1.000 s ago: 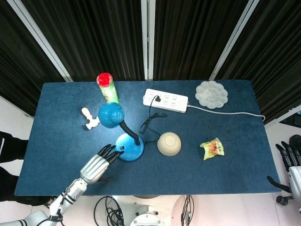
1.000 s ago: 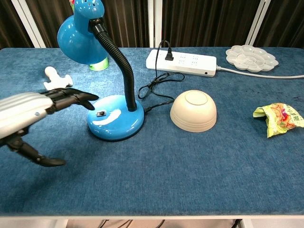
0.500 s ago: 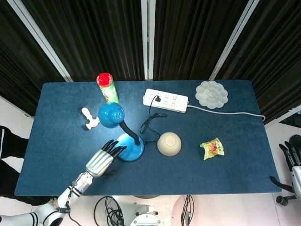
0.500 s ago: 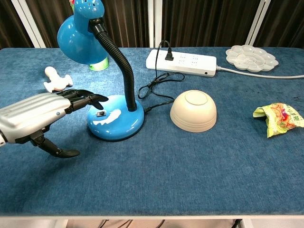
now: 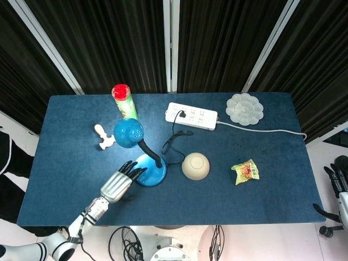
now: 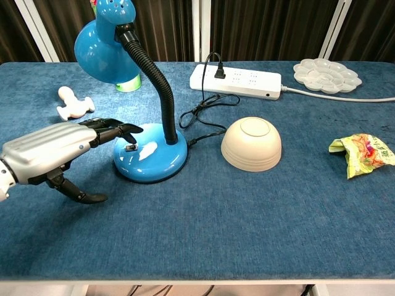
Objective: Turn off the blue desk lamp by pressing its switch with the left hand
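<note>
So the left hand (image 6: 58,148) is reaching in from the near left with its dark fingers (image 6: 114,131) stretched out flat and a bit apart, holding nothing, thumb hanging down toward the bench (image 6: 247,216). The fingertips are over the left edge of the lamp (image 6: 150,154) base, right above the little black switch (image 6: 130,147) (can't tell from either view whether one is actually touching it). In the head view the same hand (image 5: 117,184) sits at the left of the round blue base.

The lamp stands left of centre on the blue bench, its black gooseneck curving up and back to the blue shade, which points toward the far left. Its cord (image 6: 203,117) runs to a white strip (image 6: 236,80) at the far side. A cream bowl (image 6: 251,145) lies upside down just right of the base. A snack bag (image 6: 364,154) is well off to the right, a white palette (image 6: 327,74) at the far right, a green can (image 5: 124,100) behind the shade, and a small white toy (image 6: 74,103) at the far left.

The right hand (image 5: 340,185) only peeks in at the right edge of the head view, off the bench; its fingers are open, thumb apart.
</note>
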Tool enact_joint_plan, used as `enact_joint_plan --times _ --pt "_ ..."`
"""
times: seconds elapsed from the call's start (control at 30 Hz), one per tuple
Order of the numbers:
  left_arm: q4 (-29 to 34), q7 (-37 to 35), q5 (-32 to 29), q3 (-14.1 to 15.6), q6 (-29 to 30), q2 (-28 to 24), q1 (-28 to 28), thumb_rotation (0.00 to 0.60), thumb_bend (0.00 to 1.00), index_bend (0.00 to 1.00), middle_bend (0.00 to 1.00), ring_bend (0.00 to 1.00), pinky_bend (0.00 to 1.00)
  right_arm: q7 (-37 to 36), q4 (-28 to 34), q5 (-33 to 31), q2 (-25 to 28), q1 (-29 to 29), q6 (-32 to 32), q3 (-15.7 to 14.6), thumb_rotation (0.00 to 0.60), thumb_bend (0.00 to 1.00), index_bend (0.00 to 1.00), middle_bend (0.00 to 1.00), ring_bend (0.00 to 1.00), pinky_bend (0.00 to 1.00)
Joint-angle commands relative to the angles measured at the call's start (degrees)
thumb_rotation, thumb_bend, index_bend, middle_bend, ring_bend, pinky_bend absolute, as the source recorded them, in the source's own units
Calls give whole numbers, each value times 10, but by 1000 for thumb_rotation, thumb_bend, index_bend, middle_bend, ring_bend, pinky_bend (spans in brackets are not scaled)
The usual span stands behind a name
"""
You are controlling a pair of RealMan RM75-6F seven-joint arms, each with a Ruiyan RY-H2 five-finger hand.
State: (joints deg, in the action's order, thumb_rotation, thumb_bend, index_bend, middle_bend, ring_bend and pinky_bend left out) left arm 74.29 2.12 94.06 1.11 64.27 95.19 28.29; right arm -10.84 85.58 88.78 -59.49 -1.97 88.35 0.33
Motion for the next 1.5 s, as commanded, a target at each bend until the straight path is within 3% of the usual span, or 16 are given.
enact_joint_plan --times 0.03,1.13,1.33,1.5 --pt "-2 0 -2 1 -1 1 1 600 193 30 142 0 46 -1 -1 0 0 0 -1 0 600 85 0 0 0 0" --pt "-3 -9 -22 9 -6 -2 14 600 197 31 155 0 46 -2 -5 -3 0 -1 -3 0 600 86 0 0 0 0" --pt "49 14 -16 9 37 -46 -4 600 195 33 140 0 46 -3 -2 0 0 2 -4 3 600 86 0 0 0 0" --pt "95 43 -20 20 87 -112 -40 600 184 38 117 0 46 2 9 11 2 5 -2 0 600 85 0 0 0 0"
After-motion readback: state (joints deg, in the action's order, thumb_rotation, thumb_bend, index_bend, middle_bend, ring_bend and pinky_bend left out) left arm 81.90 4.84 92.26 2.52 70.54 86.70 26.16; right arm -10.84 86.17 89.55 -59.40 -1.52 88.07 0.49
